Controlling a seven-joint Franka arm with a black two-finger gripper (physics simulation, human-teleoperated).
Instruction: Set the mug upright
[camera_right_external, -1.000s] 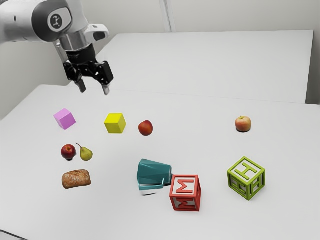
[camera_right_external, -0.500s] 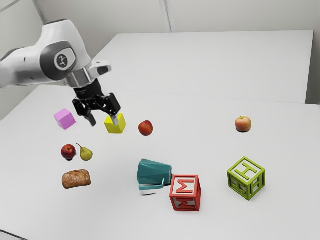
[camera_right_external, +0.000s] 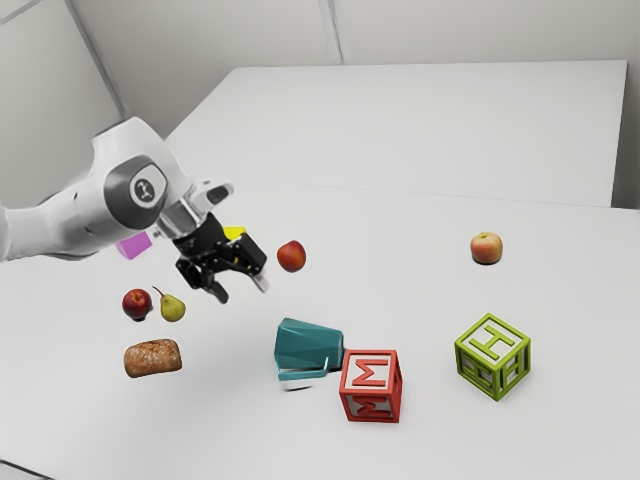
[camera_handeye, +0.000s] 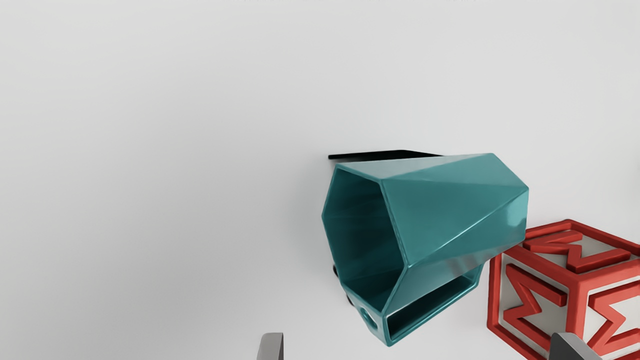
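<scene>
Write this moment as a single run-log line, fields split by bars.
mug: on its side, base end by red block | gripper: open, empty, above table | next: probably approach mug

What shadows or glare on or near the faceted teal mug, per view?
Wrist view: pale glare on the mug near its base, a hard-edged black patch alongside, grey shading on the white table; exterior view: a thin dark streak by the handle.

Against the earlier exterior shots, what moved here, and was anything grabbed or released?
The open gripper came down and toward the exterior view's right, nearing the mug. Nothing was grabbed or released. The mug still lies on its side by the red block; the bread and pear stayed put too.
</scene>
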